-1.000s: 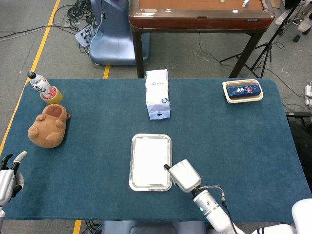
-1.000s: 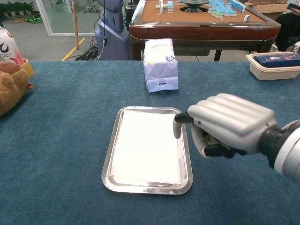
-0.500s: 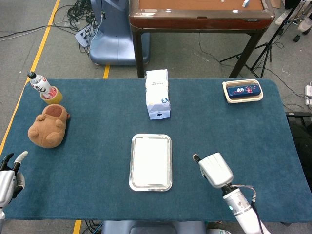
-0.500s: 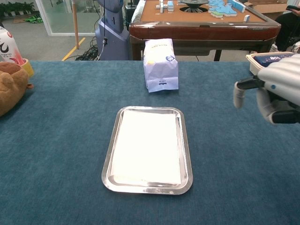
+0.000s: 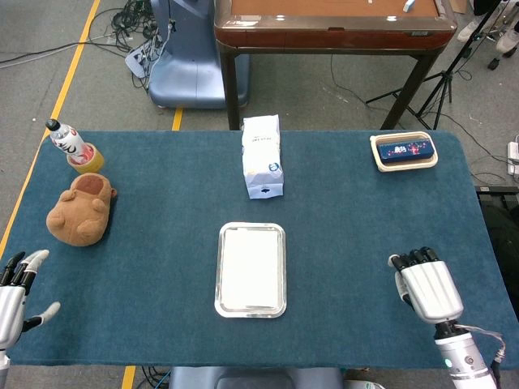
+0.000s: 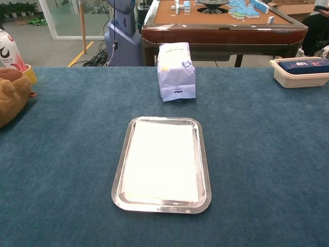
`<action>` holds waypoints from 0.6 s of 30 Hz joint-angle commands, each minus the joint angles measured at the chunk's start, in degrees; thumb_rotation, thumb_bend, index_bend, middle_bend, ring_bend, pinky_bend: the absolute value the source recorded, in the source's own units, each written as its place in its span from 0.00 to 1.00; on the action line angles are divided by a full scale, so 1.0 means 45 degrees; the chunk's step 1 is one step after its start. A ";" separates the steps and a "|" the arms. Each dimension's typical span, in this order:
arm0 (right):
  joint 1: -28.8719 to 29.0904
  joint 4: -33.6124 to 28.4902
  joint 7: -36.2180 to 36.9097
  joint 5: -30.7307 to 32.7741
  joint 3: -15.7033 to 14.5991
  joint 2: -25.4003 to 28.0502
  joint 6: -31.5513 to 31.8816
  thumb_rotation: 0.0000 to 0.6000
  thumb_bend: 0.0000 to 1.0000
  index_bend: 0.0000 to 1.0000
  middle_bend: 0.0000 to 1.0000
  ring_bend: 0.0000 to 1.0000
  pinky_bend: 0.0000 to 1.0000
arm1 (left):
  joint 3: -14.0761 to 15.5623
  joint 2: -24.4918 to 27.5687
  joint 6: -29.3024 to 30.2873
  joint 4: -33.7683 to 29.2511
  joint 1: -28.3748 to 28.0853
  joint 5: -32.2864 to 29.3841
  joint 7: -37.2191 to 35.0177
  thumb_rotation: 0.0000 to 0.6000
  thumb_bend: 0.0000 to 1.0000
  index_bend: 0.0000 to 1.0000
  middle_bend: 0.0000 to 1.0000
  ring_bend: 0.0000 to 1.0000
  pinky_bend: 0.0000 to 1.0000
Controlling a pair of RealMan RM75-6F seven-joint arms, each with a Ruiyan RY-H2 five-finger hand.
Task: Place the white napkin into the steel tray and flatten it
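- Right hand: positioned over the near right part of the blue table, well apart from the steel tray; fingers curled side by side, pointing away from the robot, holding nothing. Seen in the head view only.
- Left hand: located at the near left table edge, partly cut off by the frame; fingers spread apart, thumb out to the side, holding nothing. Seen in the head view only.
- Steel tray: set flat on the table, centred left to right and toward the near side, long axis running away from the robot.
- White napkin: lying inside the tray, spread flat, covering nearly the whole tray floor, edges just inside the raised rim. Same condition confirmed in the chest view; no hand in contact.
- Brown plush toy: resting on the left side of the table, beyond the left hand, well apart from the tray.
- White paper package: placed beyond the tray, near the far edge, roughly in line with the tray; blue printing on the surface.
- Small bottle: standing in a yellow holder at the far left corner, just beyond the plush toy.
- Cream container: set at the far right corner, holding a dark blue item with printed markings.
- Brown wooden table: standing on the floor beyond the blue table.
- Blue machine base: standing on the floor to the left of the wooden table, cables beside it.
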 commanded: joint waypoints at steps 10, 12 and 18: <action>-0.1927 0.1099 0.2714 -0.0263 0.0560 0.0937 0.1475 1.00 0.44 0.44 0.47 0.38 0.31 | -0.0017 -0.0158 -0.0229 0.0142 -0.0020 -0.0162 0.0206 1.00 0.00 0.15 0.14 0.12 0.34; -0.1986 0.1132 0.2948 -0.0282 0.0733 0.1070 0.1504 1.00 0.44 0.44 0.47 0.38 0.31 | -0.0030 -0.0178 -0.0247 0.0167 -0.0042 -0.0149 0.0223 1.00 0.00 0.15 0.14 0.12 0.34; -0.2178 0.1327 0.3663 -0.0193 0.1233 0.1223 0.1422 1.00 0.44 0.44 0.47 0.38 0.31 | -0.0030 -0.0220 -0.0537 0.0220 -0.0140 -0.0278 0.0252 1.00 0.00 0.15 0.14 0.12 0.34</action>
